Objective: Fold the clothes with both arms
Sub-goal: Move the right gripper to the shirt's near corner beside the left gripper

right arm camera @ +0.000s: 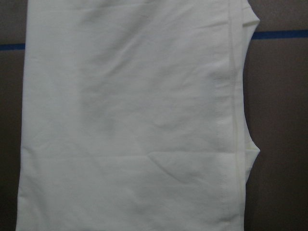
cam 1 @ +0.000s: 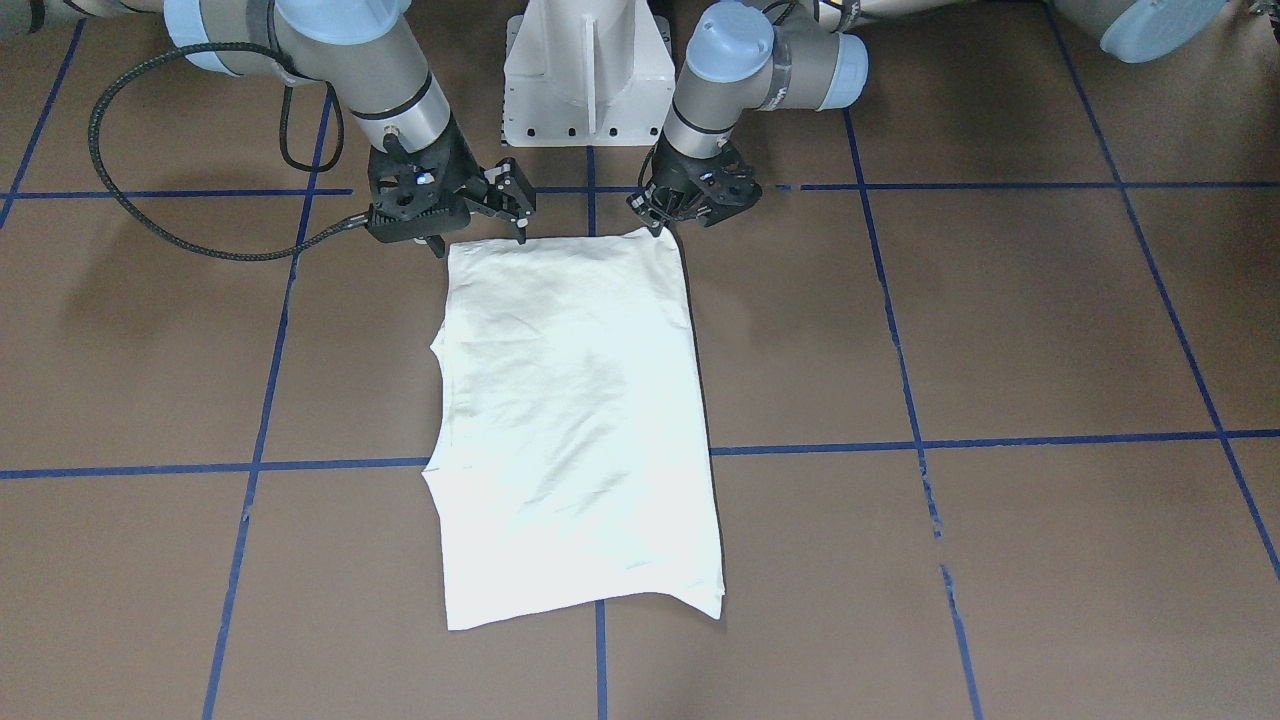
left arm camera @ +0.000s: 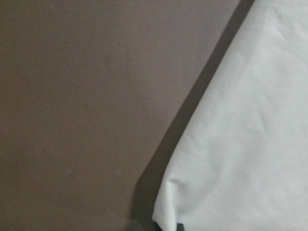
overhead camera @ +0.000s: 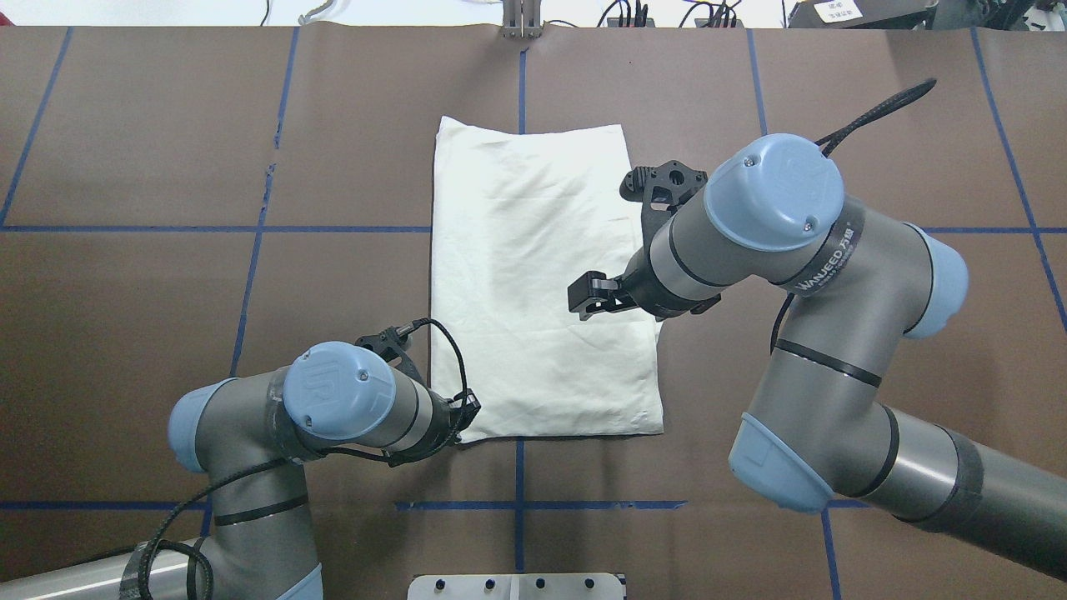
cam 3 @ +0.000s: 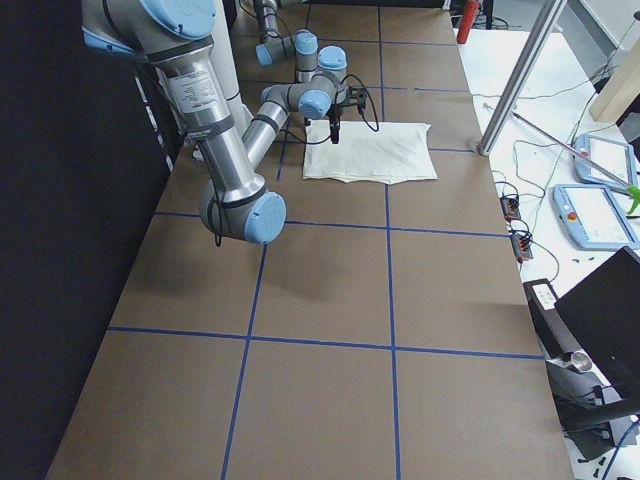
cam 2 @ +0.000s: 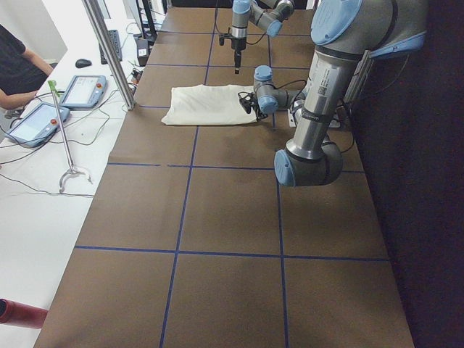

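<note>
You have the shirt (cam 1: 580,420) lying flat in the middle of the brown table (cam 1: 1000,330), folded into a long rectangle with its plain cream side up. Its short near edge is just in front of the white pedestal (cam 1: 585,70), and its length runs away from the robot. The long edge on the robot's right is uneven, with two small points of cloth sticking out. The left gripper (cam 1: 660,226) is down low at the shirt's near corner on the robot's left, its fingertips drawn close together right at the cloth. They pinch it. The right gripper (cam 1: 478,240) hangs raised above the shirt, toward its near corner on the robot's right, with its jaws spread wide and nothing between them.
</note>
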Available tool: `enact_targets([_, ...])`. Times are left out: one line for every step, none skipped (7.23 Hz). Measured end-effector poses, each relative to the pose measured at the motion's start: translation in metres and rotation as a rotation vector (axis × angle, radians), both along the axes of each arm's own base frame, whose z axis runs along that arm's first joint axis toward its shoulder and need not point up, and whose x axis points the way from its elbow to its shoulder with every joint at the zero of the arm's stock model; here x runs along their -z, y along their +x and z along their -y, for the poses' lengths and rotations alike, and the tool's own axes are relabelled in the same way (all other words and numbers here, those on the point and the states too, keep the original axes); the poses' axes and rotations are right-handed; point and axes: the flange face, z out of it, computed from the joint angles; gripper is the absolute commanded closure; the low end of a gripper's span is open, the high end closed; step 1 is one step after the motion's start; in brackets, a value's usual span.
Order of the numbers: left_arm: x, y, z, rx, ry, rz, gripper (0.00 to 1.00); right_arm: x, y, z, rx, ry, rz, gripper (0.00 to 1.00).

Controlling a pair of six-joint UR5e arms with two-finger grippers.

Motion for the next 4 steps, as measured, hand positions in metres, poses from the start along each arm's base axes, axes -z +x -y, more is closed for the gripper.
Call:
enact_targets([0.008,-0.009,-0.003,-0.005,0.005,-0.010,1.00,-0.012,-0.002,-0.007,-0.045,-0.092,-0.010,0.00])
enact_targets([0.014,-0.014,-0.006,-0.008,0.007,-0.016,1.00,-0.022,-0.009,-0.017,-0.098,-0.196,-0.018,0.00])
enact_targets([0.018,-0.017,-0.008,-0.011,0.008,-0.019,1.00,-0.032,-0.019,-0.032,-0.165,-0.293,-0.021,0.00])
enact_targets([0.020,-0.019,-0.009,-0.012,0.009,-0.022,1.00,-0.047,-0.030,-0.050,-0.230,-0.355,-0.012,0.00])
